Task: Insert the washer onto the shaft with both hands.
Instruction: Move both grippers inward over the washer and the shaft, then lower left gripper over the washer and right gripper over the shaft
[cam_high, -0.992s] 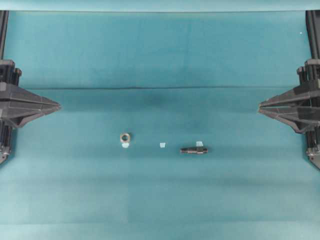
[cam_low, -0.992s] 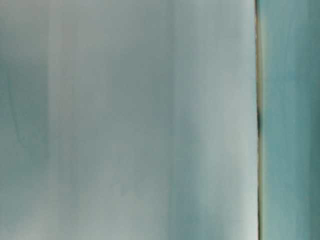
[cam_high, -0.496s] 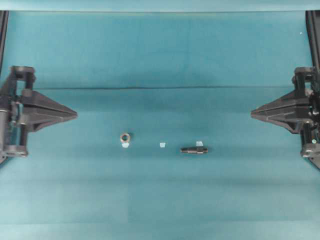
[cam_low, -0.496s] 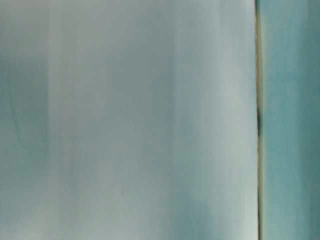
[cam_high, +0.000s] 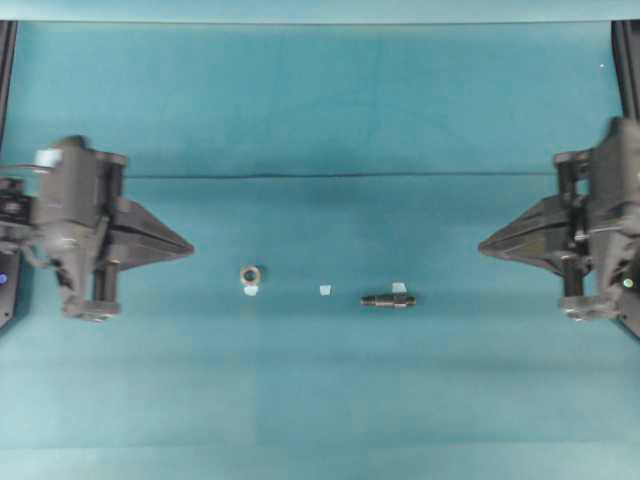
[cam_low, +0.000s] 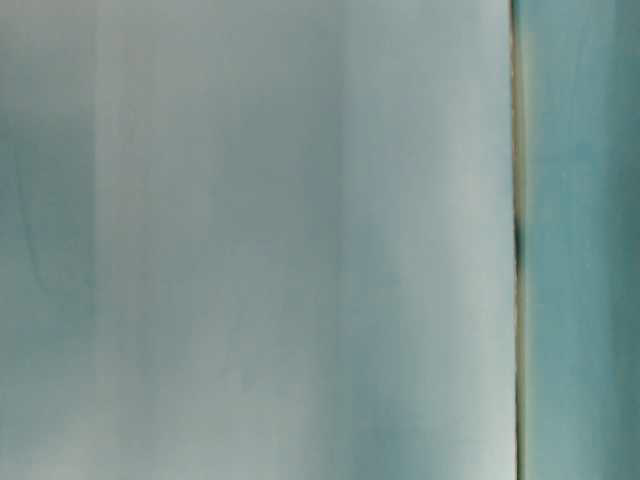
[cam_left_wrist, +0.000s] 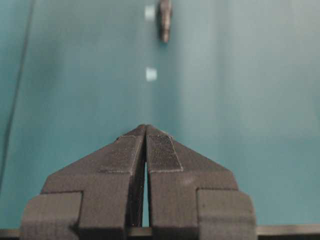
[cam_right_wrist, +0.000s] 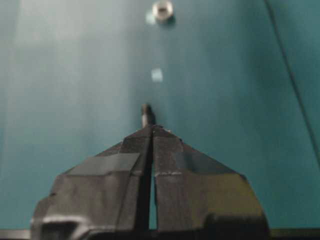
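The worktop (cam_high: 330, 400) wears a matt teal cloth, smooth but for faint creases. The washer (cam_high: 250, 274) looks like dull grey-tan metal with a soft sheen, and the shaft (cam_high: 388, 299) like dark, unpolished metal. Each gripper, left (cam_high: 186, 245) and right (cam_high: 484, 245), is matt black plastic, with finely ribbed pads (cam_left_wrist: 162, 152) showing on the left one's fingertips.

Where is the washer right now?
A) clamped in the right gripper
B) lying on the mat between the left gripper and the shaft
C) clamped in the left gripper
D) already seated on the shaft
B: the washer lies loose on the mat, between the left gripper and the shaft.
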